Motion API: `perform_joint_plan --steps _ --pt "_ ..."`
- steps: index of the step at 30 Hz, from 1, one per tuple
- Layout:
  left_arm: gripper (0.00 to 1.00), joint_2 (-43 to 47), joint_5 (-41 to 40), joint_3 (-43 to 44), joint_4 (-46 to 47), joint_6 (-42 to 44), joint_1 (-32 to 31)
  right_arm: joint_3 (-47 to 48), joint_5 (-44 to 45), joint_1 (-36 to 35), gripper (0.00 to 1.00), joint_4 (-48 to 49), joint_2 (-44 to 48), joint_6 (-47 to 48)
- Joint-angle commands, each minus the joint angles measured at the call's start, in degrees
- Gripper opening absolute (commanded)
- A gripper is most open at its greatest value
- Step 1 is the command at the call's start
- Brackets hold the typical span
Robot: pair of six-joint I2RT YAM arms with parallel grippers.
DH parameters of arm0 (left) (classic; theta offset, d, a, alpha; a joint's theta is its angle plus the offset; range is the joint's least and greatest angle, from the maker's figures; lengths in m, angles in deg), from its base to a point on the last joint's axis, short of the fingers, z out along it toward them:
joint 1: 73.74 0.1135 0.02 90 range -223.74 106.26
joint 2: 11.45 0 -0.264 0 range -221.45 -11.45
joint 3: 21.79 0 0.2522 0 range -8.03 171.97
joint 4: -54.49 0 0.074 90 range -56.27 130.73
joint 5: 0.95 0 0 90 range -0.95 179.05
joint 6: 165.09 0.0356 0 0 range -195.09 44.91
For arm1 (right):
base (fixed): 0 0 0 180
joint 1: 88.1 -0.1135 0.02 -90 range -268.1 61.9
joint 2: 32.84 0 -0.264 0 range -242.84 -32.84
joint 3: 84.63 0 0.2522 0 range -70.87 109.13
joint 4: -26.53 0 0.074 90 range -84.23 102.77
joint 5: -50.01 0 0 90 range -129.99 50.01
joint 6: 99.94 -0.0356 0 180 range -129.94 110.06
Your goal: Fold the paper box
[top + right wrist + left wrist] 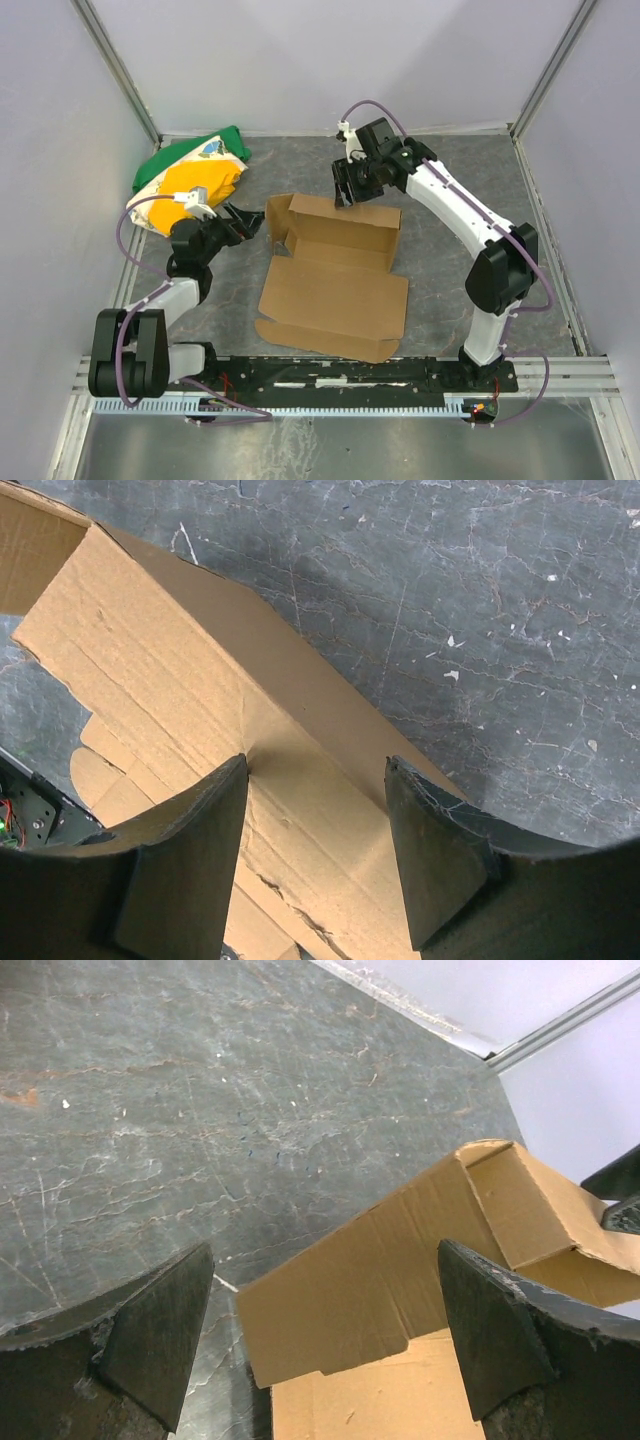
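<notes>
Roughly midway, by the look of it: the plain brown corrugated cardboard paper box (335,290) lies in the middle of the overhead frame on the dark grey marbled table (450,260). Its near panel lies flat toward the bottom, and its far wall and a left end flap stand up nearer the centre. The step in hand seems to be raising and setting the walls.

The right gripper (350,188) sits just above centre, at the top edge of the far wall. In its wrist view its two dark fingers (190,870) stand partly apart, with the broad face of the cardboard running beneath and between them and the wall pinched. The left gripper (243,222) is at centre-left, just beside the upright flap, with its jaws spread wide and empty. Its wrist view shows that flap ahead of and between the fingers (160,1340). A green, yellow and white cloth bundle (190,180) lies in the upper left, apart from the box.

Next, I judge, the left gripper has to push the end flap inward while the right steadies the far wall. That wall needs to be kept upright so the creases fold square rather than buckle.
</notes>
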Motion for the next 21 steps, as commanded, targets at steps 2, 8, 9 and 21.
perform_joint_plan --steps 2,8,9,21 --pt "0.99 3.4 2.0 1.2 2.8 -2.2 -0.5 4.9 -0.2 0.2 0.65 -1.0 -2.5 1.3" --pt "1.00 1.7 1.9 4.2 2.0 -2.7 -0.5 6.6 -1.4 0.2 0.65 -1.3 -4.5 0.8" --pt "1.00 1.0 1.6 4.8 1.9 -2.6 -0.5 6.8 -1.4 0.2 0.65 -1.5 -4.7 0.9" --pt "0.98 0.0 -0.1 7.2 -1.6 -0.4 -0.6 8.1 -1.2 0.6 0.65 -2.7 -5.8 2.0"
